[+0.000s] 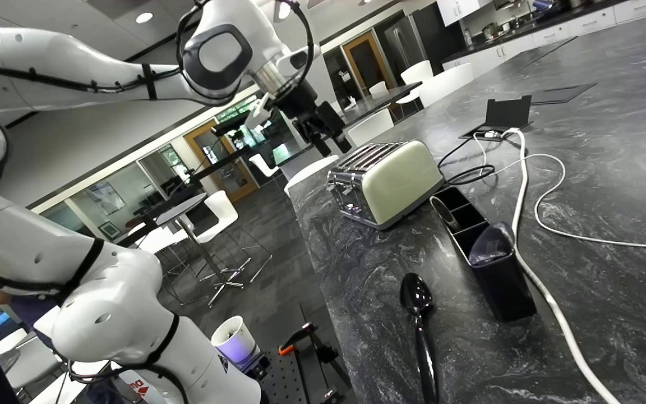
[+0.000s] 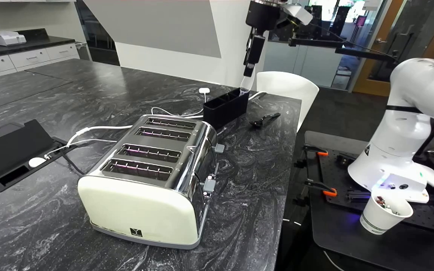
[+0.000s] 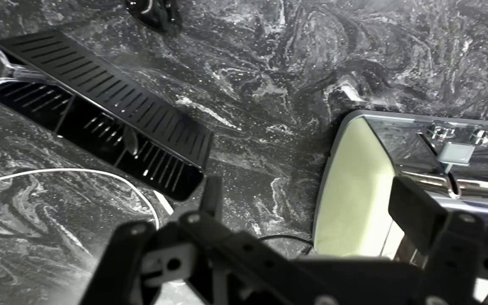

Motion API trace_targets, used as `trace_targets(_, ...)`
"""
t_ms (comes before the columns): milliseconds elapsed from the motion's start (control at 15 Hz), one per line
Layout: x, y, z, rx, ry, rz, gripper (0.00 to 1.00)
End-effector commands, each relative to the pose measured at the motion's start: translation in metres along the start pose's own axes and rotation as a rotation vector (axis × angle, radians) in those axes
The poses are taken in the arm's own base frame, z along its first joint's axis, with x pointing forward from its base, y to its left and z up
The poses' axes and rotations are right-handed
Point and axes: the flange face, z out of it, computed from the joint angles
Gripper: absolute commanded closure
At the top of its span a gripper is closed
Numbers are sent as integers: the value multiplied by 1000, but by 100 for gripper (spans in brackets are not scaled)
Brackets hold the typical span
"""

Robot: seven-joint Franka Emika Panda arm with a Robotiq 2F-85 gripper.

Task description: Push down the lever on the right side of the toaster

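One dark, veined counter (image 2: 254,210) carries the cream toaster (image 2: 138,210), standing upright with a black caddy (image 2: 228,113) near one end of it. In an exterior view I get all four slots (image 2: 151,152) along the toaster's top; my wrist view cuts off part of the toaster, yet picks out ribs (image 3: 112,99) on the caddy's side that I can't make out from outside. My gripper (image 3: 305,190) hangs above the counter, its fingers (image 3: 415,212) spread wide, with counter and toaster showing in the gap; in an exterior view it is well apart from the toaster's two grey levers (image 2: 209,185).
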Motion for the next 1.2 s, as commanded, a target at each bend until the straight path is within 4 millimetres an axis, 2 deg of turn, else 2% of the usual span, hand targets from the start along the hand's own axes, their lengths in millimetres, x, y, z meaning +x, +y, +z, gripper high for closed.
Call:
trace_targets(0, 1, -45, 16, 12, 8, -1, 0)
trace_targets(200, 2, -79, 26, 29, -1, -33, 0)
trace_targets(467, 3, -113, 40, 39, -10, -104, 0)
trace_targets(533, 1, -102, 33, 22, -24, -99, 0)
trace_targets(800, 2, -112, 41, 26, -31, -120, 0)
trace_targets(867, 5, -106, 42, 21, -27, -89, 25)
trace_targets(933, 8, -106, 44, 20, -30, -80, 28)
trace_targets(1133, 13, -109, 48, 22, -38, -73, 50)
